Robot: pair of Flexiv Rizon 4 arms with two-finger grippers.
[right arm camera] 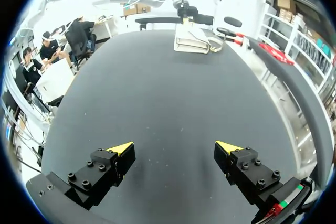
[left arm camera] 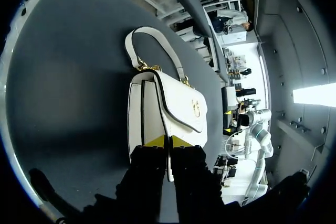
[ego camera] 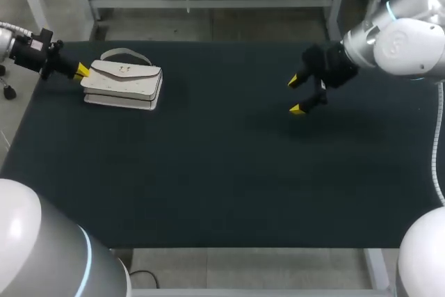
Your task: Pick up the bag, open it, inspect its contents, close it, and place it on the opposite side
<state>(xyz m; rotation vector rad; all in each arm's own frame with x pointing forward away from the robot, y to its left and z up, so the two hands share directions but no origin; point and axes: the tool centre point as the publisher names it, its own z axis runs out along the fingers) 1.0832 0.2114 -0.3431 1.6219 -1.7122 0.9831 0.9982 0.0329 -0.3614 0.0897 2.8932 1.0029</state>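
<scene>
Far left on the dark tabletop point(ego camera: 222, 179) we see the white bag point(ego camera: 124, 83) lying flat, flap point(left arm camera: 184, 103) up. Our left claw point(left arm camera: 167, 141) pinches the bag's near end, tips almost together w/ the flap's edge btwn them. Our right claw point(ego camera: 299, 95) is spread wide over bare tabletop, well apart from the bag.

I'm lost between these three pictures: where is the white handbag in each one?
Head view: handbag at the far left of the table, left claw at its end.
Left wrist view: handbag close up, directly ahead of that claw.
Right wrist view: handbag far across the table, ahead of the open right claw.
Shared landmark: its curved handle.
</scene>
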